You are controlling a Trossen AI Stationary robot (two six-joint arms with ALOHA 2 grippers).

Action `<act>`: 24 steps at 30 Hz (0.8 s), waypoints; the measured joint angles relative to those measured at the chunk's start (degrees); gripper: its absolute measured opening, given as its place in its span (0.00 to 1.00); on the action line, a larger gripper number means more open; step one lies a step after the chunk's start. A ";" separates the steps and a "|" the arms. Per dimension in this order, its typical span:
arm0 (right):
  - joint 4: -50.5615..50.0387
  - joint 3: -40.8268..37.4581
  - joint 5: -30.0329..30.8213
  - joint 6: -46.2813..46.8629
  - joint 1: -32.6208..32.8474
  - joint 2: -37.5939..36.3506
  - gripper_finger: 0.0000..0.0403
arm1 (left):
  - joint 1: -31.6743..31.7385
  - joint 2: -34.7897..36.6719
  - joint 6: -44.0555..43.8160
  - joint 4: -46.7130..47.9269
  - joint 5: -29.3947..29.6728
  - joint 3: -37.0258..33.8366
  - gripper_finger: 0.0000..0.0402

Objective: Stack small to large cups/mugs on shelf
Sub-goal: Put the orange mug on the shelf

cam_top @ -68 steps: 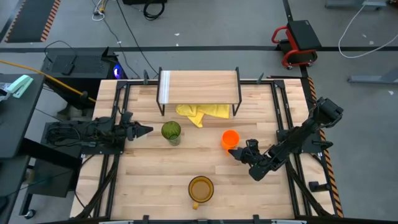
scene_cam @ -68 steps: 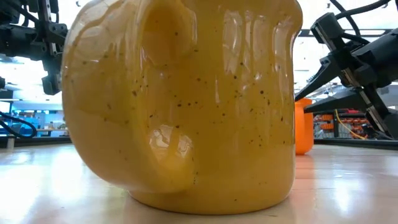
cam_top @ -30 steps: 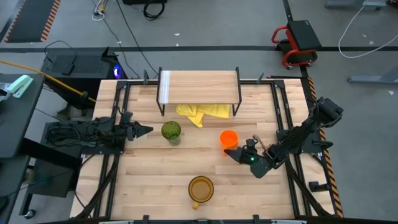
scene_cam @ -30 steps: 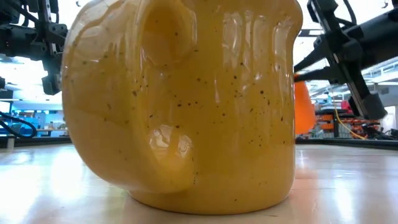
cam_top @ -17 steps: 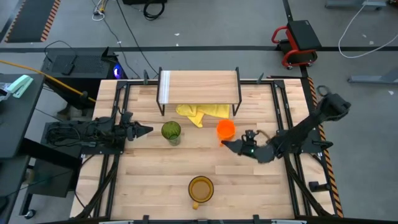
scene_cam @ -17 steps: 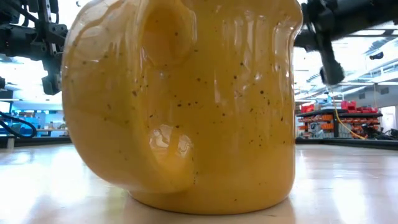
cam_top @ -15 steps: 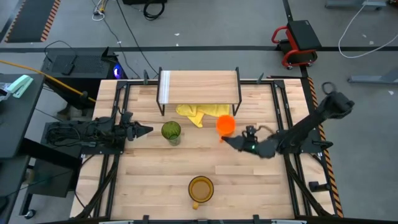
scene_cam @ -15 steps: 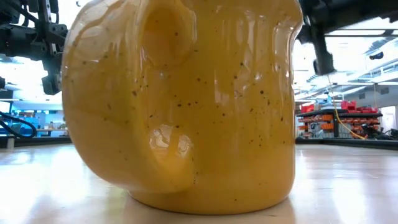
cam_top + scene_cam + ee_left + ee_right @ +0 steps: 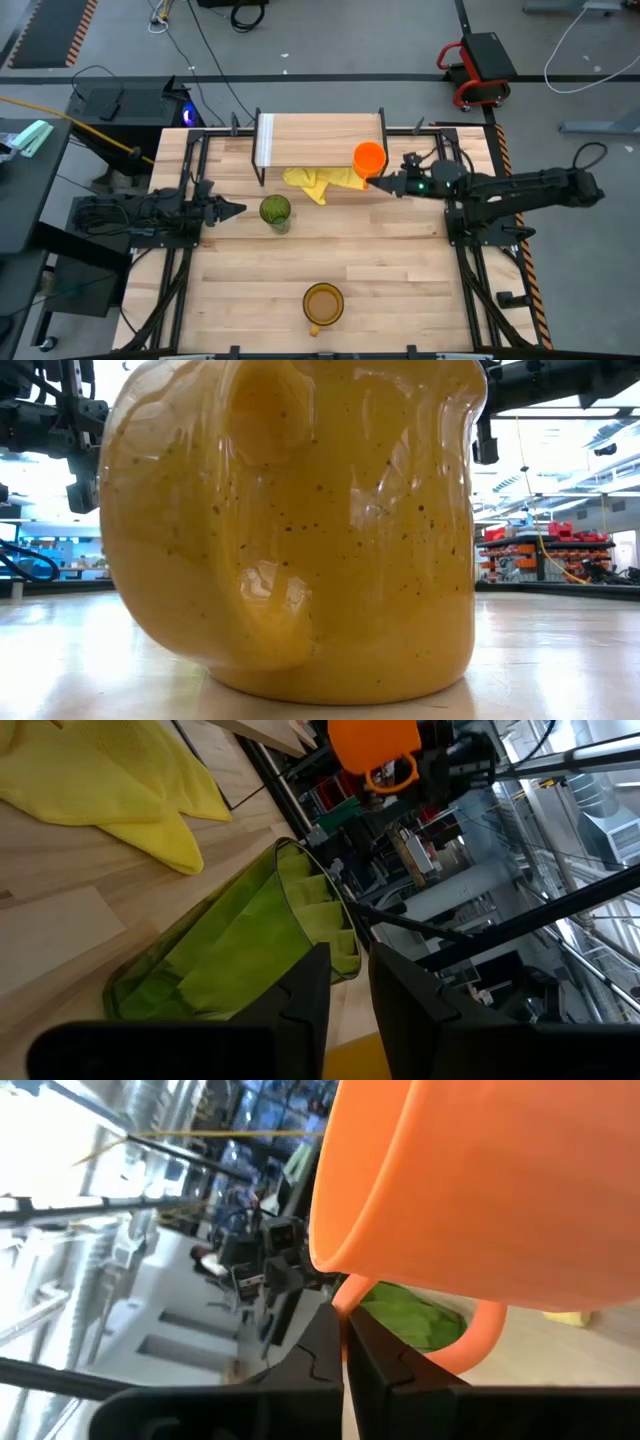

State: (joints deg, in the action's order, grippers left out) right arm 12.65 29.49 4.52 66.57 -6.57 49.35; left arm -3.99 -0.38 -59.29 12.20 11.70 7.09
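One orange mug (image 9: 369, 157), clamped in the right claw (image 9: 383, 184), hangs over the shelf (image 9: 320, 139)'s right end.

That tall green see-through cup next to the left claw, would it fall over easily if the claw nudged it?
Probably. The green tumbler looks tall for its base, so a push near the rim would likely tip it. Its thin translucent wall suggests light plastic, so it might skid on the tabletop instead. The left gripper rests just beside it, apparently apart.
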 joint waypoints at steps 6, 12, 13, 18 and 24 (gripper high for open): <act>-4.00 7.20 -14.38 -5.86 -9.27 4.77 0.01 | 0.02 0.00 0.00 0.18 0.02 0.00 0.21; -10.04 14.97 -22.94 -9.38 -17.43 10.42 0.01 | 0.02 0.01 -0.04 0.16 0.04 0.00 0.20; -12.05 15.29 -24.12 -9.29 -18.55 11.13 0.01 | 0.01 0.01 -0.04 0.16 0.04 0.00 0.20; -12.73 14.76 -28.52 -8.01 -18.88 12.17 0.01 | 0.00 0.01 -0.06 0.14 0.03 0.00 0.21; -8.16 14.76 -25.93 -7.96 -17.13 11.46 0.01 | 0.00 0.00 0.00 0.14 0.04 0.00 0.20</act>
State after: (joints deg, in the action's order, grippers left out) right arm 4.49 44.25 -21.40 58.61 -23.69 60.81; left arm -3.99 -0.38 -59.29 12.34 11.75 7.09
